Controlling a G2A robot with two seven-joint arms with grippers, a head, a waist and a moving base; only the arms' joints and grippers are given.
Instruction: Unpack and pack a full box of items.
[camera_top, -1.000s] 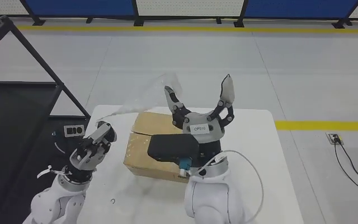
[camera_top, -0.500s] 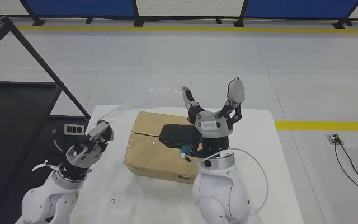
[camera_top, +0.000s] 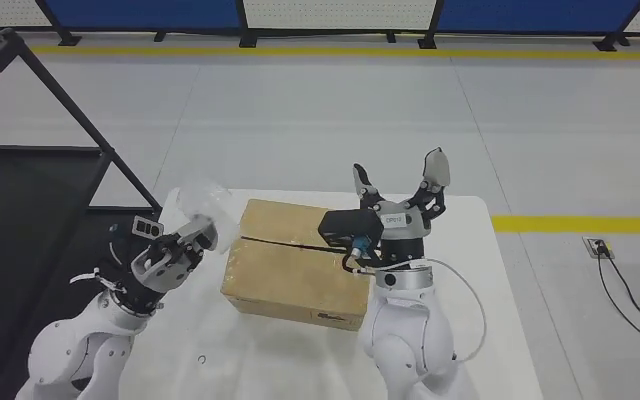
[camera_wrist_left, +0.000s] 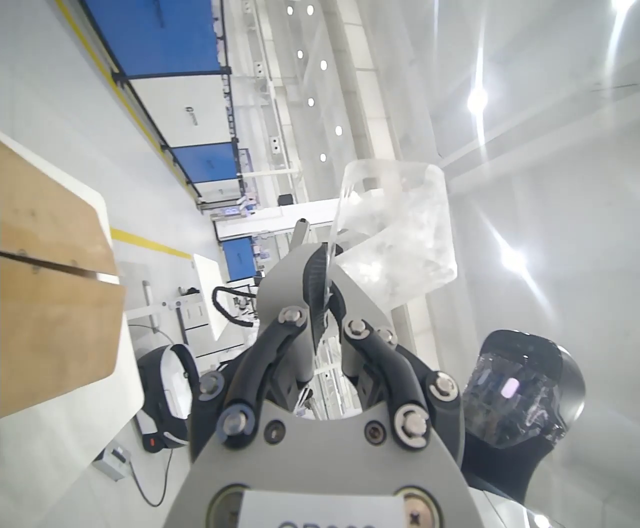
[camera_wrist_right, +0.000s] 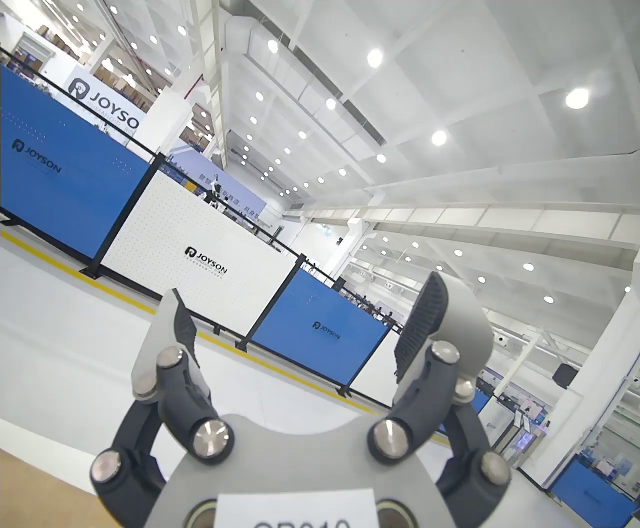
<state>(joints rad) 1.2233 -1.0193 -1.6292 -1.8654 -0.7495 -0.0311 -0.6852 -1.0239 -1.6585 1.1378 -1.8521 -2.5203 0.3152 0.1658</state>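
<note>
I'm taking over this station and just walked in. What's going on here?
A two-armed robot is working at a white table with a cardboard box on it. The box's top flaps lie shut. The left gripper is shut on a clear plastic bag, held up in the air off the box's left side. The right gripper is open and empty, raised near the box's far right corner.

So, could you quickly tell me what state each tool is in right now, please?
Left tool: closed, pinching a piece of clear plastic wrapping.
Right tool: open, holding nothing.
</note>
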